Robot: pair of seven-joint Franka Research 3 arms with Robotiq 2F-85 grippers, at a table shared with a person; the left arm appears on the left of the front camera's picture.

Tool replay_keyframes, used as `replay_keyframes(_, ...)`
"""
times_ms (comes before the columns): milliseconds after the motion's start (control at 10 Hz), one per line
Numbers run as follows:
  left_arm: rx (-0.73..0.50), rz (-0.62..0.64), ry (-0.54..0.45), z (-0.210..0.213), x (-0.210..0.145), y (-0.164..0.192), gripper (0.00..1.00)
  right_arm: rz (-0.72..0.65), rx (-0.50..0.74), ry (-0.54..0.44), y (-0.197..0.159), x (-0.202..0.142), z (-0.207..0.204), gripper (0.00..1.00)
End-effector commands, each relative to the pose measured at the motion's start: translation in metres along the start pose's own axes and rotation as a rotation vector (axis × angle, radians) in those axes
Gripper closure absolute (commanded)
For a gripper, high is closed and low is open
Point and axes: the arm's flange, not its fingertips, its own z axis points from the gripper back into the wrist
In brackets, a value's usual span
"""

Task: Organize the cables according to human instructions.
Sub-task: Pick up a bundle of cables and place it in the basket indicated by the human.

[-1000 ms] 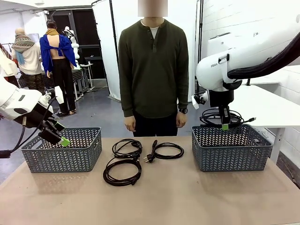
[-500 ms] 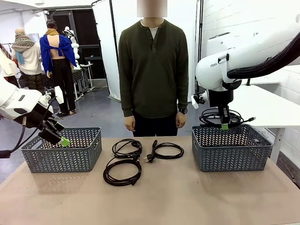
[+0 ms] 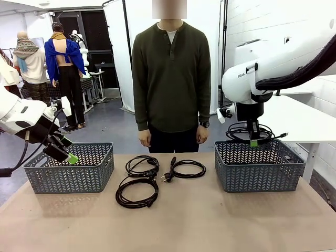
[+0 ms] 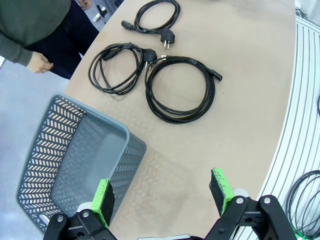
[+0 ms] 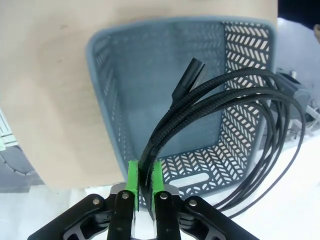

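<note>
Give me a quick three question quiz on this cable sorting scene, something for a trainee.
1. True or false: the right gripper has its fingers shut on a coiled cable above the right basket.
2. How many cables lie on the table between the baskets?
3. Pick one. The left gripper is: A) shut on a plug, B) open and empty, C) shut on a basket rim.
Key: 1 true; 2 three; 3 B.

A robotics lab — white robot arms [image 3: 247, 81] over a worktable [image 3: 210, 220].
</note>
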Motion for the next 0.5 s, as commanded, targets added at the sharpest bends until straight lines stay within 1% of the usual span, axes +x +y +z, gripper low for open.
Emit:
replay_keyframes(0, -0.011, -0.002, -0.013, -0.001, -0.002, 0.002, 0.00, 0.068, 0.005, -0.053, -0.017, -0.006, -0.006, 1.00)
replay_keyframes(300, -0.011, -0.002, -0.013, -0.001, -0.002, 0.002, 0.00, 0.139, 0.022, -0.086, -0.034, -0.010, -0.027, 1.00)
replay_keyframes(400, -0.011, -0.002, -0.013, -0.001, -0.002, 0.002, 0.00, 0.151, 0.011, -0.085, -0.038, -0.010, -0.032, 1.00)
